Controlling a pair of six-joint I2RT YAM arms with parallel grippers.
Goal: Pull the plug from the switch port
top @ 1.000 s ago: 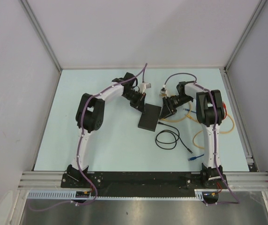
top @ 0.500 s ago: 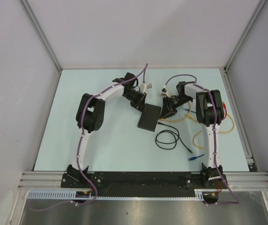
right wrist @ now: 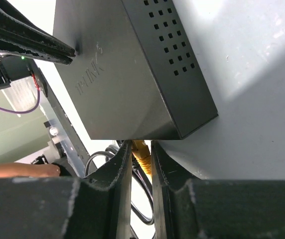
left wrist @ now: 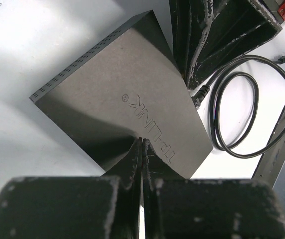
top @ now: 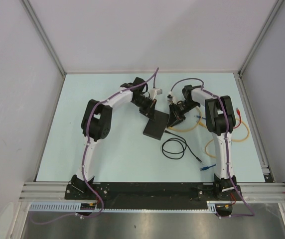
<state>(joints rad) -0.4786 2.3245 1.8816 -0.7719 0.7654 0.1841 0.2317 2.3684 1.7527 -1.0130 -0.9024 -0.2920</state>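
The switch (top: pixel 155 127) is a flat matte-black box lying mid-table; it also shows in the left wrist view (left wrist: pixel 122 104) and in the right wrist view (right wrist: pixel 127 74). My left gripper (left wrist: pixel 141 142) is shut and empty, its tips pressing on the switch's top near one edge. My right gripper (right wrist: pixel 141 149) is shut on the yellow plug (right wrist: pixel 141 153), which sits at the switch's port edge. The yellow cable (top: pixel 190 128) runs right from there. The sockets themselves are hidden.
A coiled black cable (top: pixel 175 148) lies in front of the switch, also seen in the left wrist view (left wrist: pixel 252 109). A blue-ended cable (top: pixel 206 167) and more yellow cable (top: pixel 242 132) lie by the right arm's base. Walls enclose the table.
My right gripper and the switch have shifted slightly left; the black coil has slid along with them.
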